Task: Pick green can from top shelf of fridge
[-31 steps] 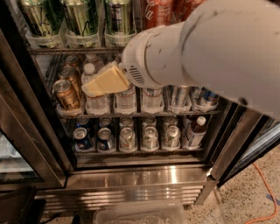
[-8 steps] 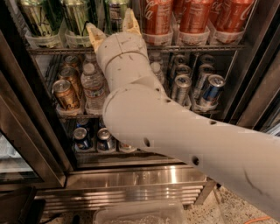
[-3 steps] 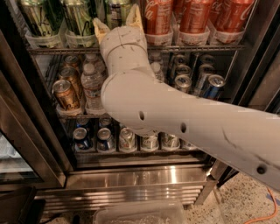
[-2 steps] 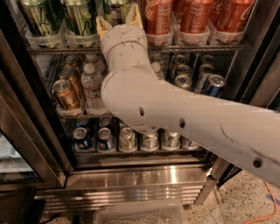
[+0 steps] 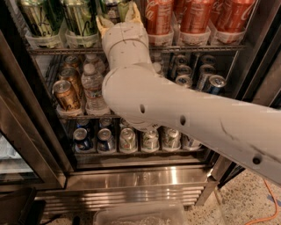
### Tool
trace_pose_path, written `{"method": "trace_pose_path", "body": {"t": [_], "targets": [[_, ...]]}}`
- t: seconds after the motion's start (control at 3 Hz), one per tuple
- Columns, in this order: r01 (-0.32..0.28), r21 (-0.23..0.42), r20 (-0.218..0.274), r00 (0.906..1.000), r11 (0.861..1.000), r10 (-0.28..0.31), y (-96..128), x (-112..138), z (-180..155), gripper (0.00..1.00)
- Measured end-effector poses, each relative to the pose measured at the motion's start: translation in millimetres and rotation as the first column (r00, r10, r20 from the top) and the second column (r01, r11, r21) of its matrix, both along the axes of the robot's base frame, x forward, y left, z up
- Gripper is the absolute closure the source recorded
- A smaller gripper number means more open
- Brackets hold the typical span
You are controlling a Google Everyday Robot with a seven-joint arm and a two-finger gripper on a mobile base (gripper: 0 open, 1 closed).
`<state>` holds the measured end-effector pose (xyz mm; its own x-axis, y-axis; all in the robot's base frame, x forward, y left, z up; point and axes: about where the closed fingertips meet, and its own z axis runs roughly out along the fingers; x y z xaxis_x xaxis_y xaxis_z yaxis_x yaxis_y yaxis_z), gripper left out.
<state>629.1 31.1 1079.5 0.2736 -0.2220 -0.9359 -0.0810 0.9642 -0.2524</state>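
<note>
gripper [image 5: 117, 13]: upper centre of frame, nudged slightly deeper, fingers [image 5: 102, 24] apart | green can [image 5: 110, 6]: apparently between them, not yet clamped | top shelf [image 5: 48, 51]: reached | next: likely close, withdraw

Matt gripper [image 5: 117, 16] — plastic, perhaps — at the glossy green can [image 5: 111, 6]
</note>
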Motion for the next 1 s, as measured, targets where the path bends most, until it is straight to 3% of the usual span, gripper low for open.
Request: {"method": "trace_pose_path", "body": {"t": [0.33,1.0], "targets": [[0.000,0.000,0.000,1.0000,1.000,0.000,0.0,0.0,0.0,1.00],[-0.026,0.022,0.023,0.9994,0.999,0.025,4.7,-7.6,16.5,1.00]]}}
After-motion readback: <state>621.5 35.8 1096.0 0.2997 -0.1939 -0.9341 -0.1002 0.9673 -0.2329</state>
